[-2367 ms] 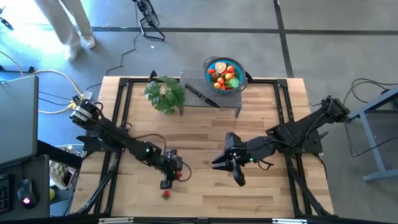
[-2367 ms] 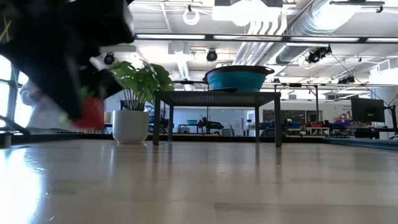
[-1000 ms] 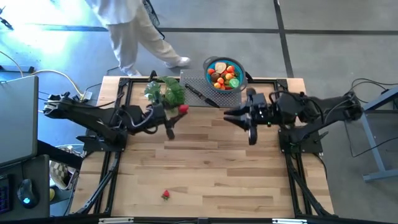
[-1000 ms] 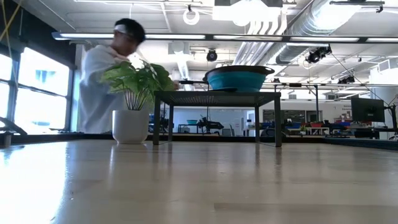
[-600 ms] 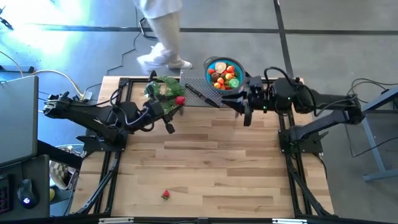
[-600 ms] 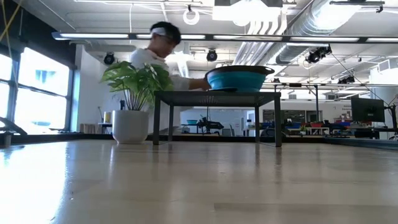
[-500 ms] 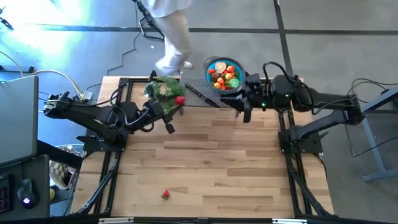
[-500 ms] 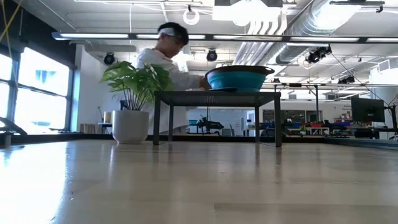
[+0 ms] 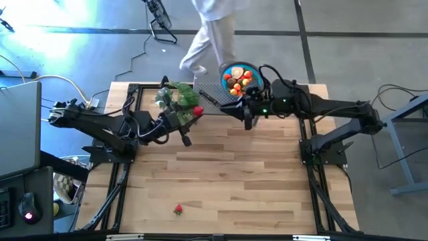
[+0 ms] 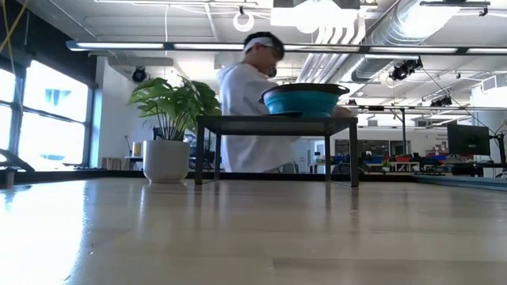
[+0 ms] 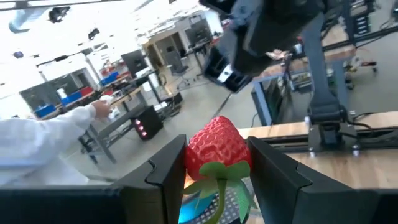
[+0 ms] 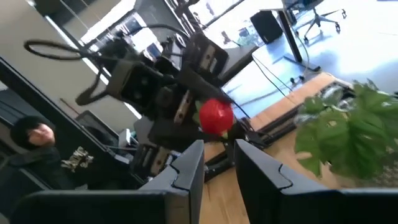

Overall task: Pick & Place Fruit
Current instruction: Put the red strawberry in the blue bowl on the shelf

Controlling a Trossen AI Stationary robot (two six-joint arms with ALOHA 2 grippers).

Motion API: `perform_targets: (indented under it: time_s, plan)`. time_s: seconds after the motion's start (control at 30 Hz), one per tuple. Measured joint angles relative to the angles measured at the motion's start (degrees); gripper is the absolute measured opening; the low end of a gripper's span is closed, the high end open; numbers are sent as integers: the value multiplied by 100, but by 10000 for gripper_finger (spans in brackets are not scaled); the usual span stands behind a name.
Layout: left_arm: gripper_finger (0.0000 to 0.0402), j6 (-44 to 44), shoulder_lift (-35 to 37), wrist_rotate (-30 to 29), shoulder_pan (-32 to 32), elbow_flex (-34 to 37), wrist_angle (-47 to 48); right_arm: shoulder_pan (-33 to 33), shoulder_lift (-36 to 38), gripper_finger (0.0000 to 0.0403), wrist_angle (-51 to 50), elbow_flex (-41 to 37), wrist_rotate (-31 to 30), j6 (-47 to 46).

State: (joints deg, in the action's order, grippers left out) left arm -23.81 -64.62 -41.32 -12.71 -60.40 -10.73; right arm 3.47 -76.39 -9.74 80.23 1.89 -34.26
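Note:
My left gripper [image 9: 194, 114] hangs high over the table's far left part, next to the leafy plant [image 9: 176, 98], and is shut on a red strawberry [image 11: 217, 148]. My right gripper [image 9: 239, 112] floats level at the near edge of the black mesh stand [image 9: 226, 100], facing the left gripper. Its fingers [image 12: 186, 168] stand a little apart with nothing between them. The blue bowl [image 9: 223, 71] of mixed fruit rests on the stand. A second strawberry [image 9: 178, 209] lies on the wood near the front edge. My left gripper pinches the strawberry's two sides [image 11: 194, 153] between its two fingers. The fingers come in level, pointing toward the table's right. The strawberry is lifted well clear of the table, its green leaf cap [image 11: 219, 173] turned back toward the wrist.
A black-handled knife [image 9: 215, 102] lies on the stand beside the bowl. The potted plant [image 10: 173, 103] stands left of the stand. A person in white walks just beyond the table's far edge [image 10: 245, 111]. Bare wood spreads across the middle and near part of the table.
My right gripper has swung toward the table's left and far edge, along the stand's near side to below the bowl, rolling as it went. My left gripper has risen high with the strawberry and moved toward the table's far edge, by the plant. The person behind the table has walked to the right.

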Motion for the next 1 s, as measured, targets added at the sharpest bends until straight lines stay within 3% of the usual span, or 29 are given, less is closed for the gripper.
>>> perform_targets:
  time_s: [0.27,0.43,0.73,1.0]
  plan:
    - [148,-321,-188,154,0,-4,-390,50,-152,105,338,-2,140,-22]
    - [148,-319,-205,171,0,-2,-426,122,-188,173,484,-4,553,-257]
    - [148,-282,-203,227,0,-1,-512,263,-456,296,634,-2,473,-741]
    - [148,-147,-330,241,0,0,-449,257,-944,302,1432,-2,881,-953]
